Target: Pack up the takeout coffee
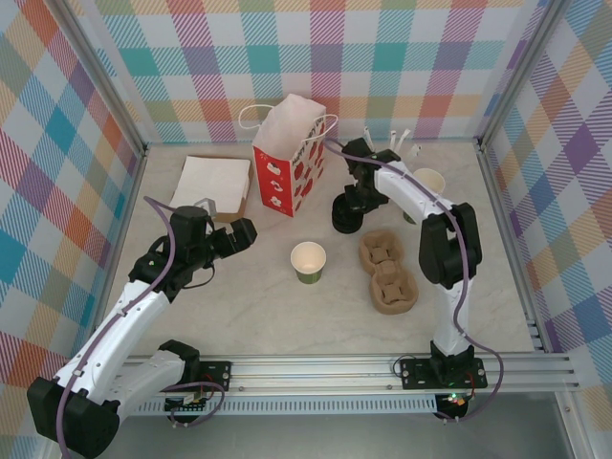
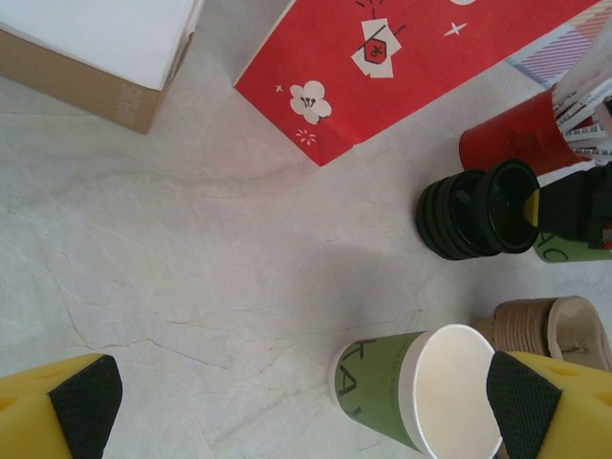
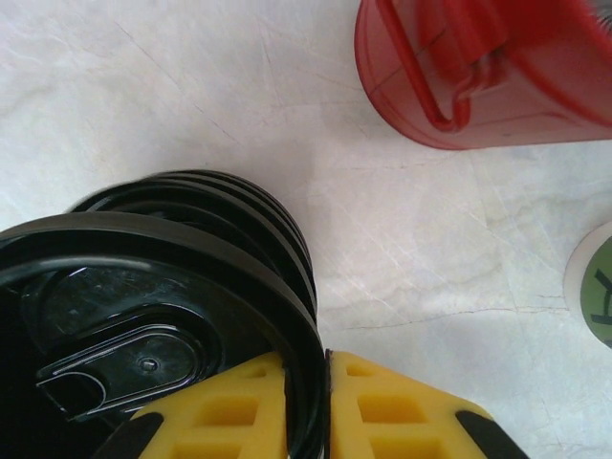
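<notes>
A single lidless green cup [image 1: 308, 261] [image 2: 421, 387] stands mid-table; no lidded takeout coffee is on the table. Behind it to the right sits a stack of black lids [image 1: 346, 215] [image 2: 459, 215] [image 3: 249, 206]. My right gripper [image 1: 352, 199] [image 3: 308, 363] is shut on the rim of the top lid [image 3: 143, 325] [image 2: 512, 206], which tilts up off the stack. My left gripper [image 1: 244, 232] [image 2: 303, 406] is open just left of the green cup, nothing between its fingers. The red paper bag [image 1: 292, 163] [image 2: 402, 67] stands open at the back.
A white-topped box [image 1: 215, 182] [image 2: 96, 48] lies at the back left. A red cup of sticks [image 2: 516, 139] [image 3: 478, 76] and a stack of green cups [image 1: 427, 182] [image 3: 595, 292] stand behind the lids. Brown cup carriers [image 1: 387, 273] [image 2: 555, 325] lie right of the cup.
</notes>
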Action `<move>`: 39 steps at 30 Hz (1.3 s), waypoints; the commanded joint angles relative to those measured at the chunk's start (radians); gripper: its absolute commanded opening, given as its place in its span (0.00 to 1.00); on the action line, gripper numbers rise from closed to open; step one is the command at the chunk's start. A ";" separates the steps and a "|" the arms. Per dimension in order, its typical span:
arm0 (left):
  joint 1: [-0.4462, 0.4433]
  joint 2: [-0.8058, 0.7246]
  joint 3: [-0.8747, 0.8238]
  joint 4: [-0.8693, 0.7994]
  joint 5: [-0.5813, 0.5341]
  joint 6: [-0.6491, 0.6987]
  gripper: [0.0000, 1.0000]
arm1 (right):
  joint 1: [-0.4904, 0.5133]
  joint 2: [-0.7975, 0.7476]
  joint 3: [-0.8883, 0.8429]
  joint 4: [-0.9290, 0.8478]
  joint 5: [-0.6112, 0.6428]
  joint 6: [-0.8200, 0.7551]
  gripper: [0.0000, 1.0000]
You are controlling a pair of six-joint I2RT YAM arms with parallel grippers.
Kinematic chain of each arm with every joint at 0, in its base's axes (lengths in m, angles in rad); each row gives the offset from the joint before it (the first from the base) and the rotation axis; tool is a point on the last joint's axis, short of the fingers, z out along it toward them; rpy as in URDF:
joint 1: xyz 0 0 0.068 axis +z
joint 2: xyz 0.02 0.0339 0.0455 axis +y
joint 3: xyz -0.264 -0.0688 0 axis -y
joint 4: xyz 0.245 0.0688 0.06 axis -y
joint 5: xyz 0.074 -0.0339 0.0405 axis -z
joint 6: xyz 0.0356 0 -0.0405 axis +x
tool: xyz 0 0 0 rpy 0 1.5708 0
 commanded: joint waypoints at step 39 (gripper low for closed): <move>-0.318 0.535 0.331 0.433 0.424 -0.132 0.80 | 0.137 -0.860 -0.835 0.697 -0.300 0.128 0.13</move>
